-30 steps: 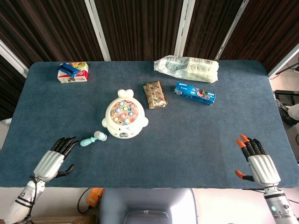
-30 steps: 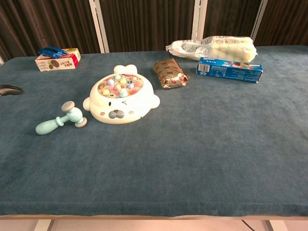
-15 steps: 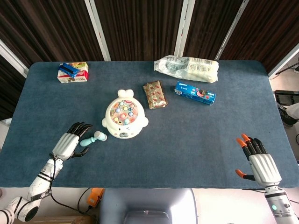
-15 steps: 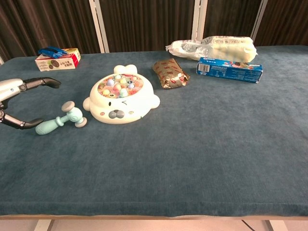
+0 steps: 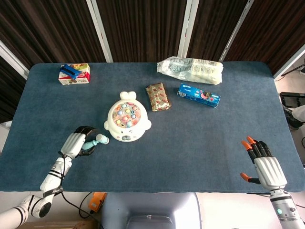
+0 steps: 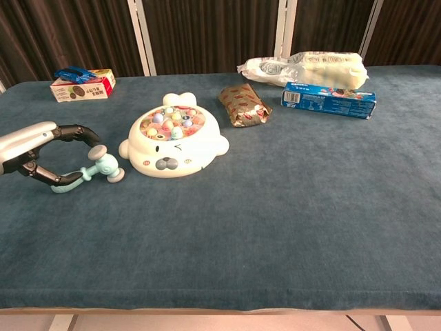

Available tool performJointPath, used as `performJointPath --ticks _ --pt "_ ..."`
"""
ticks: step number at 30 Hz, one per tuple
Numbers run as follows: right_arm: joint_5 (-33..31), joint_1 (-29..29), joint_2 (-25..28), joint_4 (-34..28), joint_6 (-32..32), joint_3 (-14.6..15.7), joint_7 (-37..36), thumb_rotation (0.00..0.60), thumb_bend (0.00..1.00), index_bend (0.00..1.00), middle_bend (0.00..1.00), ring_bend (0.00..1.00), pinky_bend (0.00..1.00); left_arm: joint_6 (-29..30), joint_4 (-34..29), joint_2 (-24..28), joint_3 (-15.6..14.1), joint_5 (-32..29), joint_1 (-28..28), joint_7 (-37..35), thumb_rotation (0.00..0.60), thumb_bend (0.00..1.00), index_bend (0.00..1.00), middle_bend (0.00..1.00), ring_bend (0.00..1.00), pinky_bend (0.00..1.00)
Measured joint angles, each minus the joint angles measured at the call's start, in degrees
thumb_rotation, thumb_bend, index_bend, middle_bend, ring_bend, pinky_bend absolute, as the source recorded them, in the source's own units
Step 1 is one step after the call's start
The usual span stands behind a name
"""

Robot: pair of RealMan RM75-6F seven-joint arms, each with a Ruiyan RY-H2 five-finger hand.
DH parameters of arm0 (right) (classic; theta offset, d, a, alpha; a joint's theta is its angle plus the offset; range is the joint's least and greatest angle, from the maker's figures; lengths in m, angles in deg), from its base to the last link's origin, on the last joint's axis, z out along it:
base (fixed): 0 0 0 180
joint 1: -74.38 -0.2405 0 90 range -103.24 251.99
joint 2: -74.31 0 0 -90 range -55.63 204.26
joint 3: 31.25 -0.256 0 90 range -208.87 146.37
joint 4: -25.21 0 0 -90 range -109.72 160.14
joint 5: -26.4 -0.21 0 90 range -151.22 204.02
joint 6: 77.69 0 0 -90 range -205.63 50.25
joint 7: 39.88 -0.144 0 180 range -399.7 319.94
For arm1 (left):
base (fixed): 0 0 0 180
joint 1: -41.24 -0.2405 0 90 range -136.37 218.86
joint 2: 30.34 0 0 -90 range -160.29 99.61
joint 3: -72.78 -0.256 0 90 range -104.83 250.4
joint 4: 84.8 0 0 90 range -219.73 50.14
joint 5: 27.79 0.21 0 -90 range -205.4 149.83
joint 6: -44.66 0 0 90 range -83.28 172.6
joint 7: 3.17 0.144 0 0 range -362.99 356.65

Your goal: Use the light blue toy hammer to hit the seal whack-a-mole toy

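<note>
The light blue toy hammer [image 5: 98, 140] lies on the blue cloth just left of the white seal whack-a-mole toy [image 5: 127, 121], its head [image 6: 105, 165] towards the seal [image 6: 172, 143]. My left hand [image 5: 77, 142] arches over the hammer's handle. Its fingers [image 6: 77, 131] curve above the handle, and the thumb [image 6: 48, 178] lies by the handle's end. There is a gap between fingers and handle, and the hammer still rests on the table. My right hand [image 5: 265, 165] stays open with spread fingers at the front right edge, far from both toys.
A cookie box [image 5: 75, 74] sits at the back left. A brown snack packet [image 5: 157, 96], a blue biscuit box [image 5: 198, 95] and a white bag [image 5: 190, 70] lie behind and to the right of the seal. The table's front edge [image 5: 157, 190] is close to both hands.
My left hand has moved forward and right from the front left corner to the hammer, and its fingers now curl over the handle. The hammer and right hand have not moved.
</note>
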Motion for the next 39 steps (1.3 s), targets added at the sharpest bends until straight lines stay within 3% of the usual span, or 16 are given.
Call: performJointPath --ticks 14,39 --pt "0.41 0.11 0.34 0.14 0.35 0.07 -0.94 0.600 0.29 0.00 0.00 0.00 0.00 -3.01 0.03 -3.75 1.79 -7.12 0.54 6.43 0.600 0.39 0.33 0.32 0.24 0.19" --pt "0.13 -0.03 0.29 0.14 0.06 0.03 -0.67 0.600 0.29 0.00 0.00 0.00 0.00 -4.65 -2.14 -4.43 3.37 -11.28 1.66 10.31 0.591 0.43 0.38 0.37 0.29 0.22"
